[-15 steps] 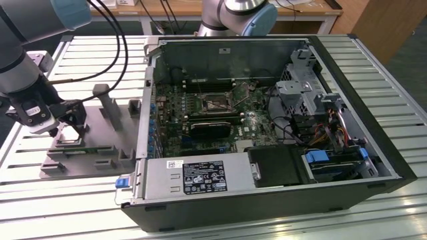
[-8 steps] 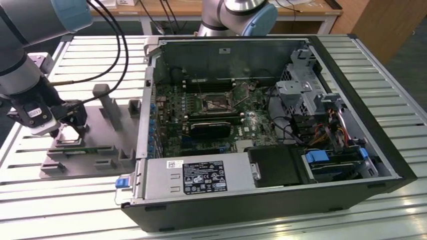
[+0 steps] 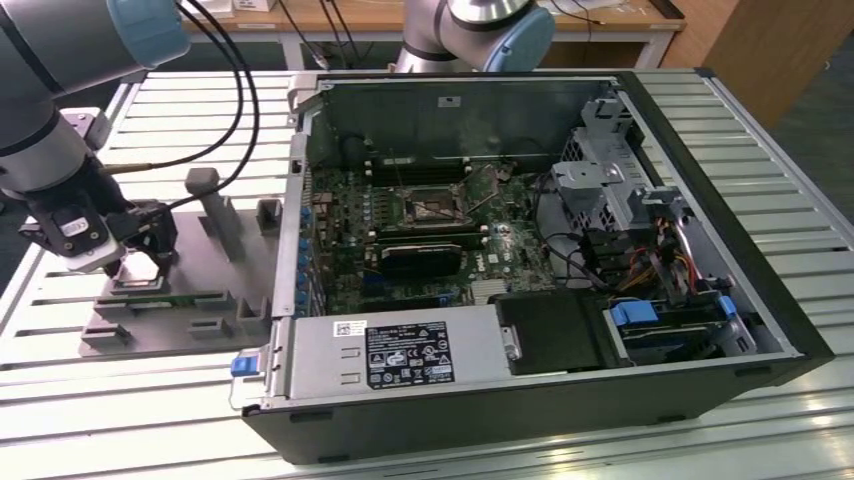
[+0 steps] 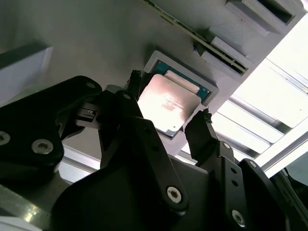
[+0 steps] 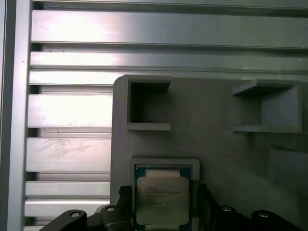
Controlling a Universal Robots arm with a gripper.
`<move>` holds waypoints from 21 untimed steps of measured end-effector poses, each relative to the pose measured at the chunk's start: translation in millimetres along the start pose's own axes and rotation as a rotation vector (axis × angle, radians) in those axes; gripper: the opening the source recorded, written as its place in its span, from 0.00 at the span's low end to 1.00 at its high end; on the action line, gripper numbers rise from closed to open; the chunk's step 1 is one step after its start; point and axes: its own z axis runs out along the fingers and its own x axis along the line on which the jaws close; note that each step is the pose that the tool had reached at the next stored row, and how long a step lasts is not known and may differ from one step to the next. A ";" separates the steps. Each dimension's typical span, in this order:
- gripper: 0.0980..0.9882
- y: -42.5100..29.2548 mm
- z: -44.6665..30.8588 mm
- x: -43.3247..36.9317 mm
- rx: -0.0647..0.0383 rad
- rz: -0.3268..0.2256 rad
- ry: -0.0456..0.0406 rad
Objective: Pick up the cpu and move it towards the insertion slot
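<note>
Black fingers (image 4: 204,134) of the gripper (image 4: 168,103) sit closest in the second wrist view. They stand apart, one at each side of the cpu (image 4: 166,108), and are not closed on it. The cpu lies flat, silver top up with a thin green edge showing, in a square pocket of a grey tray (image 5: 216,139).

In the exterior view the gripper hangs low over the tray at the exterior view's left, on a slatted table (image 3: 134,400). A green stick (image 3: 167,297) lies on the tray just beside the gripper. The slot (image 3: 430,203) sits on the green board (image 3: 347,230) inside the open case (image 3: 534,420), well apart from the cpu, toward the exterior view's right.
</note>
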 end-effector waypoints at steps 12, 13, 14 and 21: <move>0.60 0.8 1.0 0.1 0.000 0.000 0.0000; 0.60 0.8 1.1 0.0 0.000 0.000 0.0000; 0.53 0.8 1.0 0.1 0.000 0.000 0.0001; 0.49 0.9 1.2 0.1 0.000 0.000 0.0000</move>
